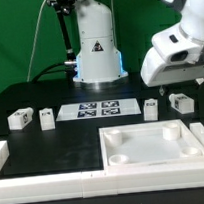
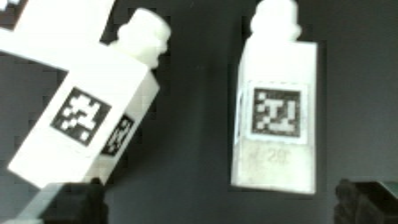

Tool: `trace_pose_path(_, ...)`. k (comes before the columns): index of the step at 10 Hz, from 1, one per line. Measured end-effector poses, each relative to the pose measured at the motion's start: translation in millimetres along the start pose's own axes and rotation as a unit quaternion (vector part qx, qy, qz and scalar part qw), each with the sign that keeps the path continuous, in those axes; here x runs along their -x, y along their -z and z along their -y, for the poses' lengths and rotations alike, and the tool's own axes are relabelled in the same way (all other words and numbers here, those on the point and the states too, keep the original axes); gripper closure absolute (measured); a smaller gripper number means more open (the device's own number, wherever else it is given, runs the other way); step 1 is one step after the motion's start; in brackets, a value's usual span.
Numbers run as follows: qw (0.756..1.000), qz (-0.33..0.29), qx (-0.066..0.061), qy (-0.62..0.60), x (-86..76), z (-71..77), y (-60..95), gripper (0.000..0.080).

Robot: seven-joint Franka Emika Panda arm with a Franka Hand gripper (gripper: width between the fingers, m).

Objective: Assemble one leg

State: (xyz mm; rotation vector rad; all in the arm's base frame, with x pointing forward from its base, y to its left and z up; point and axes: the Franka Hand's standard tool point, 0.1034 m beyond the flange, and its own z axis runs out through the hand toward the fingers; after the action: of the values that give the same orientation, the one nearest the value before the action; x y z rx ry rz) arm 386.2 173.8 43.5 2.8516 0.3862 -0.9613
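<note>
Four small white legs with square tags lie on the black table. Two are at the exterior view's left point(image 1: 19, 118) point(image 1: 46, 117) and two at its right point(image 1: 151, 108) point(image 1: 178, 102). My gripper point(image 1: 165, 86) hovers just above the right pair. In the wrist view one leg point(image 2: 279, 105) lies straight and another point(image 2: 89, 110) lies tilted beside it. My gripper point(image 2: 221, 205) is open and empty. Its dark fingertips point(image 2: 71, 204) stand wide apart, and the straight leg's near end lies between their lines, apart from both.
The large white tray-like part point(image 1: 115, 157) with corner sockets lies at the front right. The marker board point(image 1: 99, 110) lies in the middle between the leg pairs. A white rail point(image 1: 0, 157) borders the front left. The robot base point(image 1: 96, 50) stands behind.
</note>
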Motion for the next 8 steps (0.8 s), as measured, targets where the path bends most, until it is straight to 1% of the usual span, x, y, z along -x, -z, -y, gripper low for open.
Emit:
trace_pose_path(1, 0.999, 0.047, 0.003, 0.0, 3.8, 2.2, -8.7, 0.015)
trace_pose_path(3, 0.99, 0.137, 0.005, 0.003, 2.5, 3.7, -23.6, 0.015)
trace_pose_path(5, 0.977, 0.214, 0.01, 0.009, 4.3, 5.5, -31.3, 0.015)
trace_pose_path(6, 0.98, 0.199, 0.006, 0.009, -6.0, 7.9, -32.4, 0.015)
trace_pose_path(8, 0.98, 0.199, 0.006, 0.01, -5.3, 8.3, -34.1, 0.015)
